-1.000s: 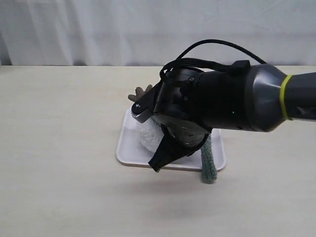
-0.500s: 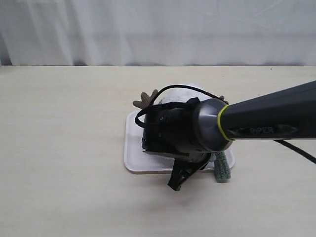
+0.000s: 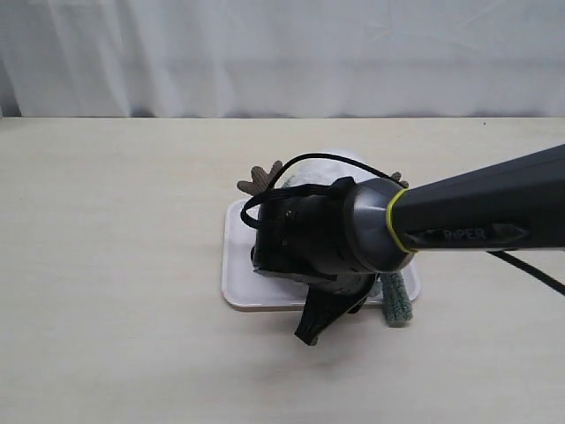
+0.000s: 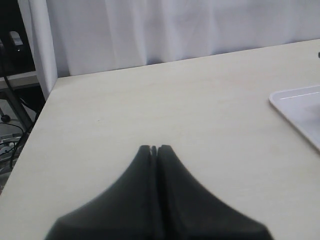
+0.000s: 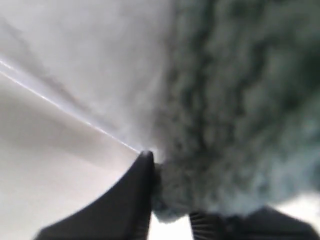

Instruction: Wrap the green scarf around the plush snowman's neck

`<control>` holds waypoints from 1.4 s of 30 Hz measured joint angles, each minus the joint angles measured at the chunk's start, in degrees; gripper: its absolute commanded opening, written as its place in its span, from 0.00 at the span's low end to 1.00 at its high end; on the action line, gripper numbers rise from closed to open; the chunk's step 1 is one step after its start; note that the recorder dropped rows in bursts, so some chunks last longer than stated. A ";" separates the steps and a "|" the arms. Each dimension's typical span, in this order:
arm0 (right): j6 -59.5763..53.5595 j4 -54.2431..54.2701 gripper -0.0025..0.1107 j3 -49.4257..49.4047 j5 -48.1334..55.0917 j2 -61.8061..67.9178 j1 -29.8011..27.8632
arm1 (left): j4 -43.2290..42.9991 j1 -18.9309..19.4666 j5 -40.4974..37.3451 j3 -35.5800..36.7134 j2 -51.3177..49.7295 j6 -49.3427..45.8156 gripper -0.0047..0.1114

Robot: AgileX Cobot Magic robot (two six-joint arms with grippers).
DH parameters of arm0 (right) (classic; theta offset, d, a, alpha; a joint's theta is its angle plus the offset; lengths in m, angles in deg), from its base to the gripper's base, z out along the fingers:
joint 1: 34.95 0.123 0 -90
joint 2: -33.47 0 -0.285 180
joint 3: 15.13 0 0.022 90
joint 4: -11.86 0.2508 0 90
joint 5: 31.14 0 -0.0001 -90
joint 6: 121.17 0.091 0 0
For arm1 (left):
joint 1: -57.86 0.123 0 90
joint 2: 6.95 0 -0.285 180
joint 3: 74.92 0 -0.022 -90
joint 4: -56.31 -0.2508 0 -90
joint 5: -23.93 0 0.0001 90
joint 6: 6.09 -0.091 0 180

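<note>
Between the right gripper's (image 5: 171, 196) dark fingers (image 5: 139, 200) sat a thick wad of the green scarf (image 5: 240, 100). The jaws were opening around the knit, so the gripper was letting go of it, and pale tray surface showed just beside the fabric in that wrist view. From the exterior camera, this gripper pointed down at the near edge of the white tray (image 3: 233, 293), its tips hanging past the rim above the tabletop (image 3: 115, 265). The bulky black wrist covered most of the tray. One rounded end of the scarf showed on the right side of that view, draped across the tray's near rim. Behind the wrist rose the plush snowman (image 3: 331, 164), with only a crown of white fluff and its brown twig arms (image 3: 259, 178) showing on either side. The snowman's neck was hidden by the arm, so whether the scarf lay around it could not be told. Away from the tray, the left gripper (image 4: 154, 148) hovered over bare tabletop with its fingers pressed together, a corner of the tray at the edge of its view.
</note>
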 measured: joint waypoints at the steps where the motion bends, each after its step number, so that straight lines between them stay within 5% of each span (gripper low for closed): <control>1: 0.00 0.67 0.43 0.00 -0.25 -0.54 0.00 | 0.00 0.00 0.00 0.00 0.00 0.00 0.04; 6: -1.55 4.06 0.53 0.00 1.06 -2.71 0.00 | 0.00 0.00 0.00 0.00 0.00 0.00 0.04; 30: 3.61 6.25 0.52 -11.12 -1.06 -32.28 9.17 | 0.00 0.00 0.00 0.00 0.00 0.00 0.04; 42: 7.71 5.42 0.45 -22.73 -13.86 -53.96 9.17 | 0.00 0.00 0.00 0.00 0.00 0.00 0.04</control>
